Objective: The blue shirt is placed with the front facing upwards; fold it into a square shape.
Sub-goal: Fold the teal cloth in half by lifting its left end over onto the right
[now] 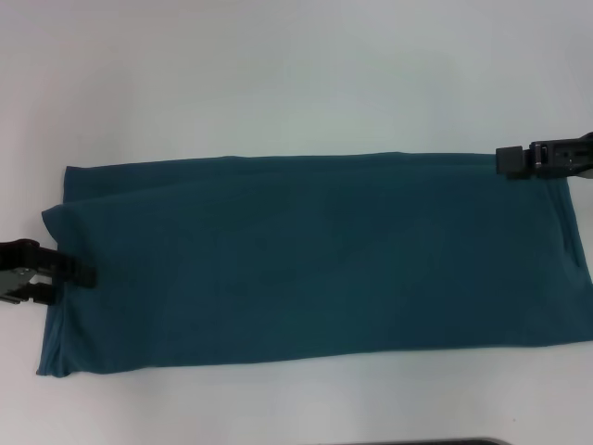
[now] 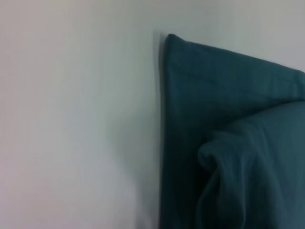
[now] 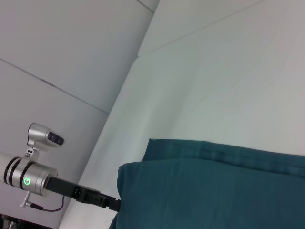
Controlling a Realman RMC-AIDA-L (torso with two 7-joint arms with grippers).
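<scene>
Two grippers are on the blue shirt [image 1: 315, 260], which lies on the white table [image 1: 278, 74] as a long band. The left gripper [image 1: 79, 273] is at its left edge, the right gripper [image 1: 510, 159] at the far right corner. I can't tell whether either is clamped. Risk as I see it: mismatched grips could skew the next fold, and the lifted layer at the left edge could bunch.

Blue shirt [image 1: 315, 260] lettering — folded under

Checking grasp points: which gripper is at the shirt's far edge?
The right gripper, at the far right corner of the blue shirt. The left gripper sits midway along the shirt's left end.
</scene>
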